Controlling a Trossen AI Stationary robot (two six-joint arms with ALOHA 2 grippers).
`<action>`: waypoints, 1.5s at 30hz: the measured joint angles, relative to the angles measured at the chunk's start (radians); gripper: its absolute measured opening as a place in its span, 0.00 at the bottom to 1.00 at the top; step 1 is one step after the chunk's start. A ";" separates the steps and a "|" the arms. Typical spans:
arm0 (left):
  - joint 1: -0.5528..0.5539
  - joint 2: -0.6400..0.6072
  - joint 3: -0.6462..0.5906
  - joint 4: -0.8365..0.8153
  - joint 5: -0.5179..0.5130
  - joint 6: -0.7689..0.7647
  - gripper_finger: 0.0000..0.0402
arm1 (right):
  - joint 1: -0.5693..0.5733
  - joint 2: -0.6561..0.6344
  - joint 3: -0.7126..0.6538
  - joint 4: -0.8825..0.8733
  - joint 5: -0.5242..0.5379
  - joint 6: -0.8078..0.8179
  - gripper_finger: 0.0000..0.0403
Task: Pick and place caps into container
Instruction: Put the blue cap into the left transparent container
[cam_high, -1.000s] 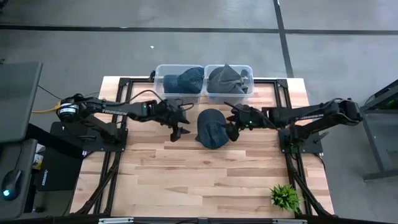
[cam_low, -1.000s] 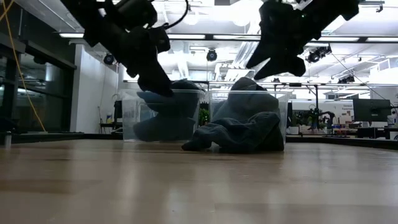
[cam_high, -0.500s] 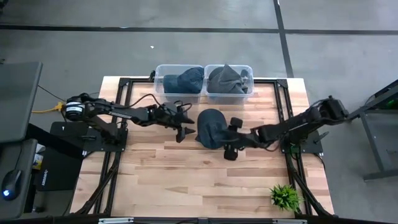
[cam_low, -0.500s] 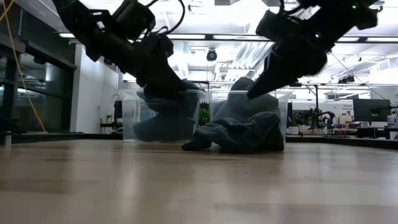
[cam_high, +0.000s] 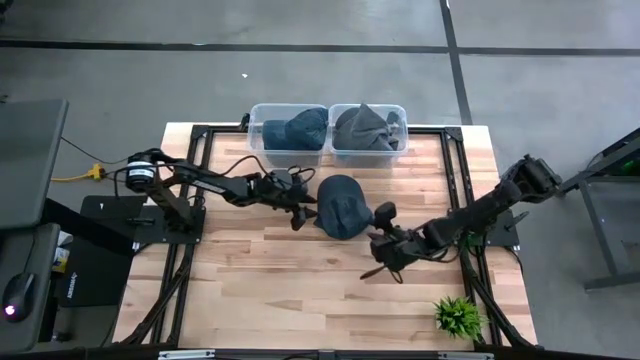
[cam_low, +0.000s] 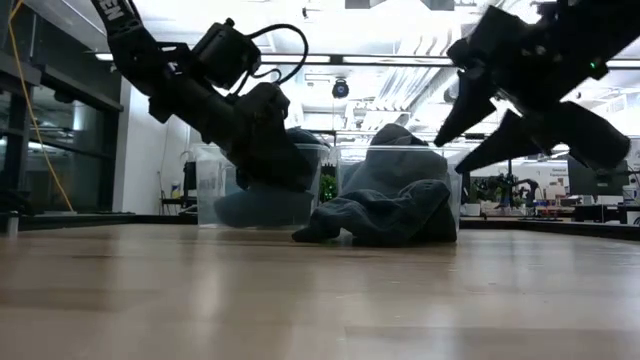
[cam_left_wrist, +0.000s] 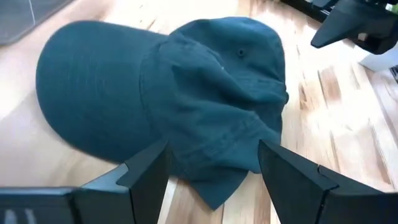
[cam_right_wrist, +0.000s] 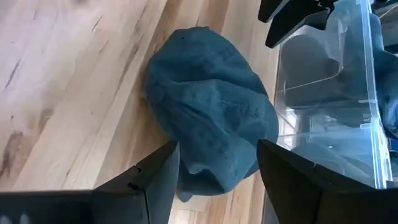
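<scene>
Dark teal-navy cap (cam_high: 341, 205) crumpled on table (cam_high: 300, 280) mid, w/ brim flat & crown caved in, just in front of two clear bins (cam_high: 327, 128) w/ more caps, left gripper (cam_high: 303, 205) fingers apart beside it, right gripper (cam_high: 378, 262) fingers spread, nearby

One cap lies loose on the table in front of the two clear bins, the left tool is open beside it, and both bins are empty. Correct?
Not quite. The bins are not empty: the high view shows a cap in the left bin and another in the right bin. The rest holds: one cap lies on the table, with the open left tool beside it.
</scene>
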 joint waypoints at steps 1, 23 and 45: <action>0.000 0.003 0.000 0.004 0.000 -0.008 0.59 | 0.000 0.000 -0.007 -0.001 -0.002 0.000 0.52; 0.000 0.003 0.001 0.139 -0.002 -0.106 0.59 | -0.040 0.000 -0.294 0.518 0.041 -0.313 0.52; 0.000 0.003 0.001 0.144 0.025 -0.187 0.59 | -0.237 0.000 -0.294 0.678 -0.217 -0.444 0.52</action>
